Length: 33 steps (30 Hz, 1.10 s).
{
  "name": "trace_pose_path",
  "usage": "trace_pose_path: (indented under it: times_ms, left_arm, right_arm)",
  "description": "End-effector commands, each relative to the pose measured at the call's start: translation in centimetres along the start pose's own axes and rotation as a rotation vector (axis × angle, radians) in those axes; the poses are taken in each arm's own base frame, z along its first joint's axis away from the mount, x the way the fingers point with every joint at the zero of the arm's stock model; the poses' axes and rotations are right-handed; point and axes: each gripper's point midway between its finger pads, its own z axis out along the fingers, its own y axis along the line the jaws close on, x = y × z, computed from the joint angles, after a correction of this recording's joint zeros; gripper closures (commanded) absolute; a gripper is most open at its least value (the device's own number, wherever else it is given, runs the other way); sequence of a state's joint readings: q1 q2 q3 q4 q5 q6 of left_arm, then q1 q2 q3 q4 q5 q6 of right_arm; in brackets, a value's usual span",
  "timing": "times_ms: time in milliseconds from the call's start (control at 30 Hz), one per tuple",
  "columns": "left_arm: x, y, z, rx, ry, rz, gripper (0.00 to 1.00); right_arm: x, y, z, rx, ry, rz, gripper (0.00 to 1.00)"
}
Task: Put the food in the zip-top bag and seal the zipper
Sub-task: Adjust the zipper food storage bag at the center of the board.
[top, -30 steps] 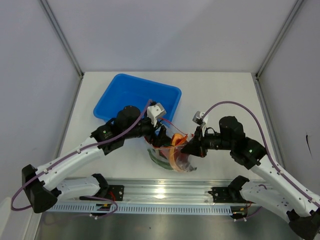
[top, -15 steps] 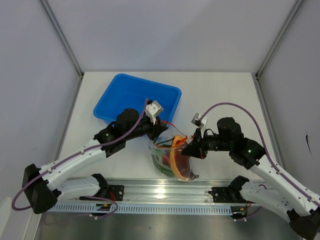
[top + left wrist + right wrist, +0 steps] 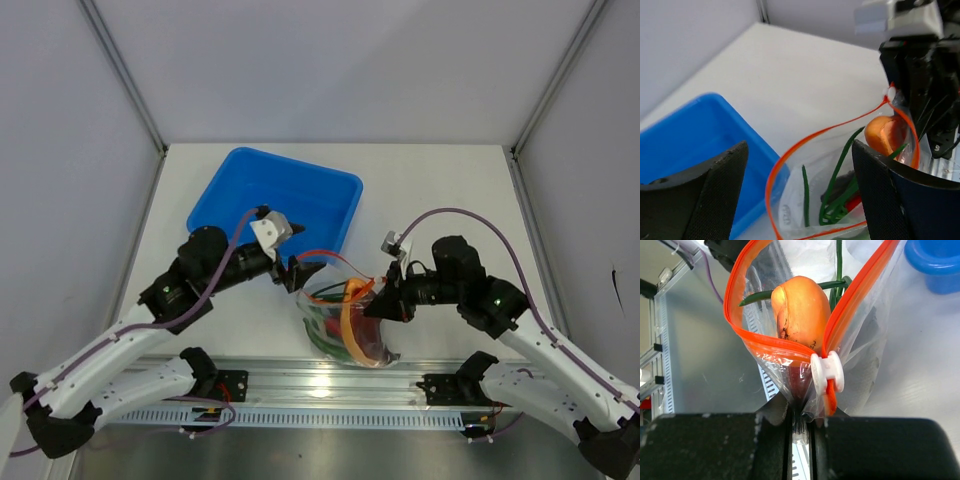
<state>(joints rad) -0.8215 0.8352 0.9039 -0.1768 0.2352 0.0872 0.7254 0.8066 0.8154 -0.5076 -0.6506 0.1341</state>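
The zip-top bag (image 3: 335, 325) stands open at the table's front, and the food lies inside it. My left gripper (image 3: 300, 270) is open and empty just left of the bag's mouth. In the left wrist view the gripper (image 3: 800, 165) frames the zipper (image 3: 790, 155), green pods (image 3: 837, 175), a red chili (image 3: 856, 202) and the orange slice (image 3: 882, 135). My right gripper (image 3: 375, 305) is shut on the bag's right corner. In the right wrist view the gripper (image 3: 801, 422) pinches plastic beside the white slider (image 3: 827, 372), under the slice (image 3: 800, 315).
The blue tray (image 3: 240, 185) lies behind and left of the bag, close to my left gripper, and shows in the left wrist view (image 3: 685, 135). The metal rail (image 3: 330, 385) runs along the front edge just below the bag.
My left arm has drawn back to the left, away from the bag's mouth, and its jaws now stand open. The bag has tilted slightly; my right gripper has kept hold of its corner.
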Motion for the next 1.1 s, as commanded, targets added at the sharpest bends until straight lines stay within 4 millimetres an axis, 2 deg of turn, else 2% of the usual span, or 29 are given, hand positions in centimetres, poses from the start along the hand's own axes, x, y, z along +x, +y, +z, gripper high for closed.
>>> trace_pose_path:
  times_ms: [0,33,100,133,167,200,267,300,400,533,667,700,733,833,933,1067]
  left_arm:
    - [-4.1,0.2,-2.0,0.001,-0.103,0.125,0.13]
    - [-4.0,0.2,-2.2,0.009,-0.097,0.145,0.12]
    - [-4.8,-1.3,-2.8,0.12,-0.119,0.182,0.11]
    - [-4.8,-2.1,-3.0,0.187,-0.123,0.209,0.03]
    - [-4.9,-3.0,-3.2,0.25,-0.116,0.214,0.01]
    - [-4.8,-4.1,-3.4,0.333,-0.114,0.22,0.01]
    - [-4.4,-4.7,-3.2,0.389,-0.089,0.247,0.0]
    - [-3.5,-5.4,-2.9,0.452,-0.048,0.225,0.01]
    - [-1.9,-6.2,-2.1,0.497,0.005,0.206,0.0]
    - [-0.7,-7.7,-0.9,0.53,0.027,0.274,0.01]
    - [-0.6,-8.8,-0.2,0.628,0.058,0.237,0.01]
    - [-1.3,-9.2,-0.3,0.658,0.046,0.245,0.0]
    - [-1.1,-10.0,-0.6,0.726,0.066,0.221,0.0]
    - [-1.4,-11.0,-1.2,0.795,0.066,0.216,0.01]
    - [-1.4,-11.4,-1.6,0.801,0.062,0.21,0.0]
    - [-0.5,-11.2,-1.7,0.78,0.097,0.185,0.01]
  right_arm:
    - [-1.6,1.8,-0.1,-0.085,-0.026,-0.057,1.0]
    - [-1.6,1.9,-0.1,-0.093,-0.02,-0.058,1.0]
    - [-1.8,2.2,-0.1,-0.112,-0.013,-0.069,1.0]
    - [-1.7,2.6,-0.2,-0.136,-0.003,-0.068,1.0]
    - [-1.7,2.9,-0.3,-0.15,-0.001,-0.071,1.0]
    - [-1.9,3.1,-0.4,-0.159,0.0,-0.074,1.0]
    - [-1.9,3.6,-0.5,-0.185,0.003,-0.072,1.0]
    - [-2.0,3.7,-0.5,-0.191,-0.004,-0.076,1.0]
    - [-2.1,4.1,-0.5,-0.215,-0.007,-0.076,1.0]
    - [-2.3,4.4,-0.5,-0.241,-0.002,-0.08,1.0]
    - [-2.5,4.4,-0.3,-0.249,0.01,-0.087,1.0]
    - [-2.3,4.4,-0.3,-0.252,0.02,-0.083,1.0]
    - [-2.4,4.4,-0.3,-0.254,0.021,-0.085,1.0]
    - [-2.2,4.0,-0.1,-0.237,0.03,-0.084,1.0]
    - [-2.1,3.7,-0.1,-0.219,0.035,-0.086,1.0]
    - [-2.1,3.6,-0.1,-0.213,0.036,-0.091,1.0]
